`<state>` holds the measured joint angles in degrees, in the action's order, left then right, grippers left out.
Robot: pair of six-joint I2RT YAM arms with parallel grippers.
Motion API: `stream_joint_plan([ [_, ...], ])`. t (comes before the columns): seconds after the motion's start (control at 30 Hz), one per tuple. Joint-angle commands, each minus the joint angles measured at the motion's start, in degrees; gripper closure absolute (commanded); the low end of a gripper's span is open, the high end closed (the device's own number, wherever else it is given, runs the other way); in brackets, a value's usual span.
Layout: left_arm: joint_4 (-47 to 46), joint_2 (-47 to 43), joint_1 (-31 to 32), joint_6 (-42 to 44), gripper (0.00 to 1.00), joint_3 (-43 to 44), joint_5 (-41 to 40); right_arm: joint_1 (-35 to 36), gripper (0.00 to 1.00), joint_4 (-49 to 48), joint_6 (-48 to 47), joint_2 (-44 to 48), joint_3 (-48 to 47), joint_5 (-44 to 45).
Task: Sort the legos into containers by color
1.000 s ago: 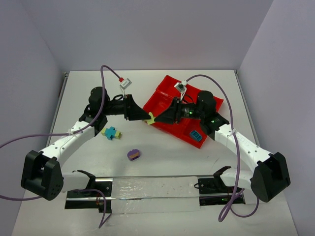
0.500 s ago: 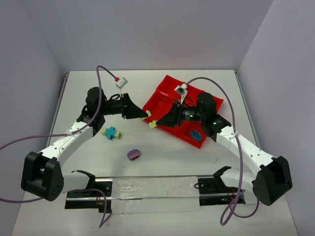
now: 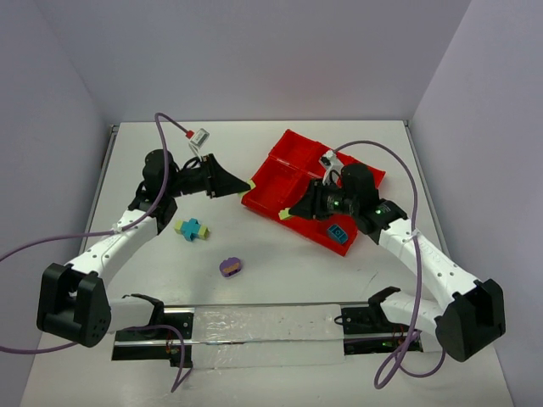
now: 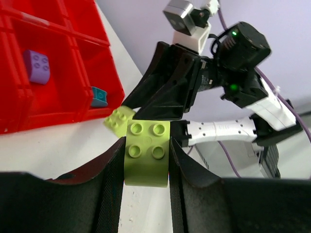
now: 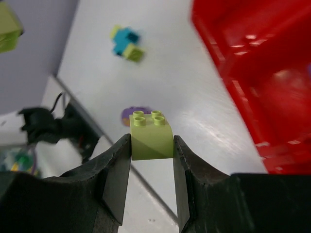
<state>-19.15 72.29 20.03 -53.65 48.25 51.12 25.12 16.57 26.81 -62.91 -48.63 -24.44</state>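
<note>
Now the left pincer [image 4: 145, 145] is clenched on a lime brick [image 4: 146, 167] and the right pincer [image 5: 151, 145] on a second brick [image 5: 151, 141], both off the surface beside the tray [image 3: 284, 161]. Light, stiff and slick, they probably grip best across flat sides. A teal cluster [image 3: 192, 229] and purple brick [image 3: 230, 267] lie loose.
</note>
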Motion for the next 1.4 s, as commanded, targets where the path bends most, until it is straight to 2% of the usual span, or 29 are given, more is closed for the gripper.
stream_joint_plan([
  [0.0,6.22,1.1,-0.07,3.11,1.0,3.77,-9.52,-0.19,1.0,2.87,1.78,-2.85,-6.93,15.56],
  [0.07,10.59,1.54,0.14,4.62,1.0,4.65,-12.98,-0.03,1.0,1.86,2.38,-4.77,-8.64,16.76],
  [0.2,13.42,1.97,0.18,4.78,1.0,4.74,-16.73,1.85,1.0,1.62,2.11,-12.46,-14.8,19.68],
  [0.47,17.63,3.9,0.27,5.74,1.0,6.75,-19.55,3.44,0.98,1.62,1.23,-28.24,-27.17,21.18],
  [0.5,17.91,4.16,0.21,5.88,1.0,7.15,-19.63,3.57,0.94,1.81,1.1,-31.04,-28.67,21.12],
  [0.6,18.2,4.8,0.22,5.71,1.0,7.63,-20.22,3.7,0.69,2.0,0.93,-35.23,-31.46,20.49],
  [0.7,18.1,6.19,0.36,5.21,1.0,8.38,-20.46,3.87,0.35,3.26,0.51,-39.73,-35.3,20.33],
  [0.73,18.19,6.23,0.37,5.06,1.0,8.63,-20.54,3.79,0.35,3.76,0.43,-40.47,-36.13,20.59],
  [0.8,18.78,7.76,0.79,5.31,1.0,9.73,-21.08,3.79,0.22,5.34,0.13,-41.8,-38.4,21.52],
  [0.97,22.37,12.26,3.48,7.77,1.0,14.05,-24.01,3.65,0.19,6.15,-0.17,-37.12,-35.69,25.45],
  [1.27,27.86,23.57,8.25,11.07,0.99,23.83,-31.57,1.21,0.17,5.2,2.84,-13.7,-16.65,32.7],
  [1.3,28.66,25.22,8.65,11.62,0.95,25.35,-32.55,0.73,0.17,5.38,3.28,-11.53,-14.87,33.03],
  [1.33,29.83,26.59,9.0,11.98,0.84,26.75,-33.1,0.13,0.16,5.73,3.75,-8.78,-12.92,33.53],
  [1.37,30.76,28.36,9.35,12.21,0.65,28.59,-33.38,-0.29,0.15,6.42,3.94,-5.17,-10.46,34.14],
])
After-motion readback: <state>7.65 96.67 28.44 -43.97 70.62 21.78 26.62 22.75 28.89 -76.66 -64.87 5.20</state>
